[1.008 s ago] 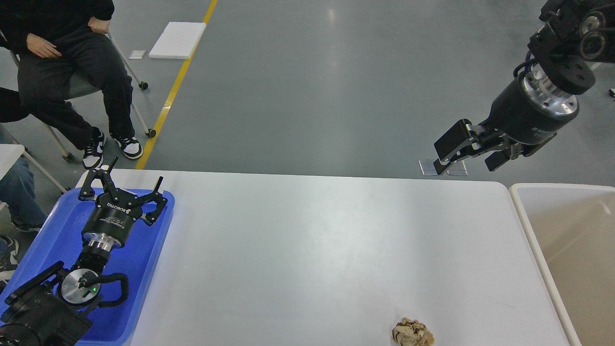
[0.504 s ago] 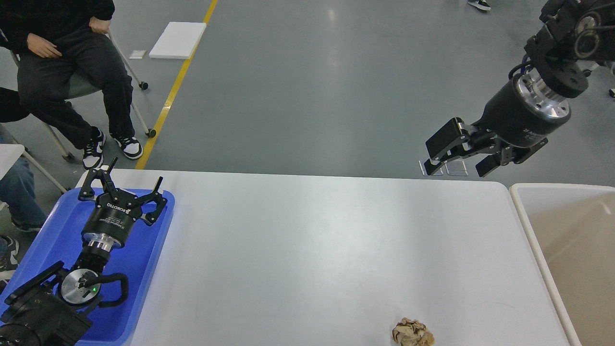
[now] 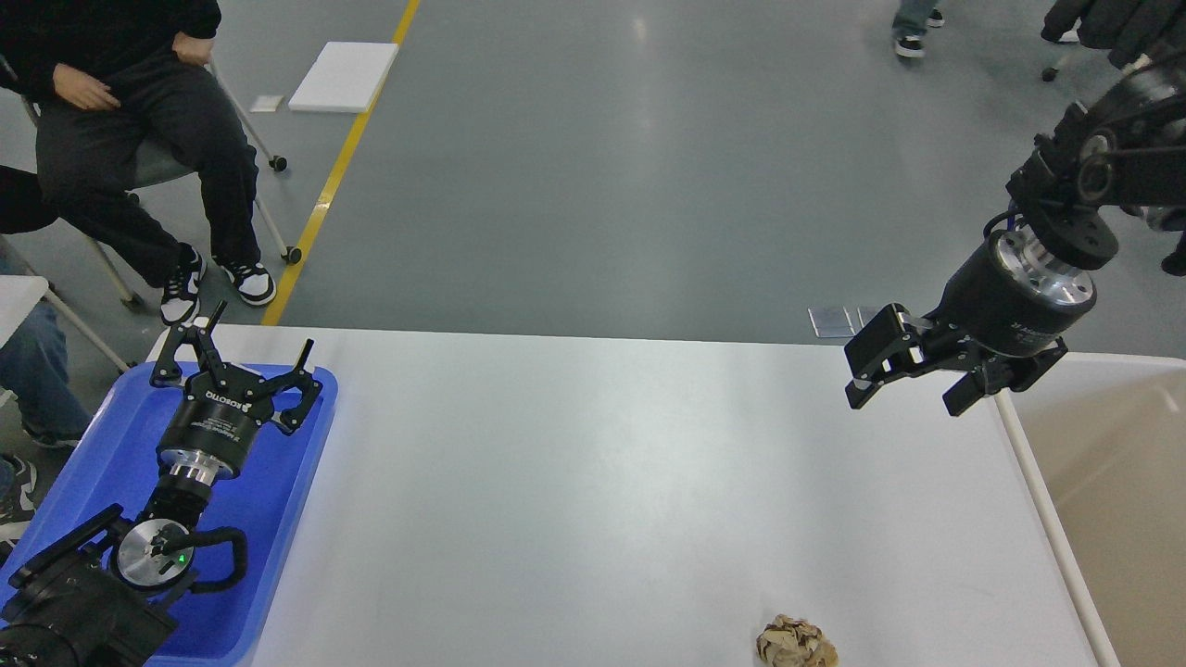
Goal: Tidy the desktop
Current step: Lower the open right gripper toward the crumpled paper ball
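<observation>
The white desktop (image 3: 593,482) fills the middle of the head view. A crumpled brown paper ball (image 3: 795,643) lies on it near the front edge, right of centre. My right gripper (image 3: 903,394) is open and empty, hanging above the desktop's far right corner, well behind the paper ball. My left gripper (image 3: 241,357) is open and empty, over the far end of the blue tray (image 3: 102,445) at the left.
A beige rimmed bin (image 3: 1038,491) stands against the desktop's right edge. People sit on chairs (image 3: 139,139) beyond the far left corner. A white board (image 3: 343,76) lies on the grey floor by a yellow line.
My right arm has come down and toward me, from above the floor behind the table to just over the desktop's far right corner. The left arm has not moved.
</observation>
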Robot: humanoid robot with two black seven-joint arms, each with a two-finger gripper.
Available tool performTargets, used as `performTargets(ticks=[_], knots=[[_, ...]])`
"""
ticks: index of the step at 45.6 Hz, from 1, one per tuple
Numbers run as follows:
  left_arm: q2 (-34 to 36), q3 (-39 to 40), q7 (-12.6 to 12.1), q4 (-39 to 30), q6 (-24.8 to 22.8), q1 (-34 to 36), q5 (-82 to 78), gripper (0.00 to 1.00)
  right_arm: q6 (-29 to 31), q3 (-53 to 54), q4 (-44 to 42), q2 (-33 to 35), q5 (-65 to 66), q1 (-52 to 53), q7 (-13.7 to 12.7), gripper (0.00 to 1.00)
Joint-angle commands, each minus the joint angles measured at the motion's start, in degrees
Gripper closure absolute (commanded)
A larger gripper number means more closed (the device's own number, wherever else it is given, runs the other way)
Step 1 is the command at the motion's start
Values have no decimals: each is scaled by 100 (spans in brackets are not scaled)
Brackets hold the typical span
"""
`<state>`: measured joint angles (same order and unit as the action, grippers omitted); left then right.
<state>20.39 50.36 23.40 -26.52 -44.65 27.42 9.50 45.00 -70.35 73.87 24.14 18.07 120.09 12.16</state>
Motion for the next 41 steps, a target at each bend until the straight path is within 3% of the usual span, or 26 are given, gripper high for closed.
performTargets(ticks=[1,9,14,32,41], knots=[[0,0,-2,-3,0,0,0,1,0,65,-154,161,469,-978,-12,0],[0,0,-2,6,0,0,0,1,0,206,-154,249,742,-1189,-29,0],[0,0,-2,6,0,0,0,1,0,215,-128,170,786,-1593,-196,0],[0,0,-2,-3,0,0,0,1,-1924,416,628,-490,671,-2367,-302,0],[0,0,-2,6,0,0,0,1,-2267,786,1006,-455,672,-2517,-574,0]])
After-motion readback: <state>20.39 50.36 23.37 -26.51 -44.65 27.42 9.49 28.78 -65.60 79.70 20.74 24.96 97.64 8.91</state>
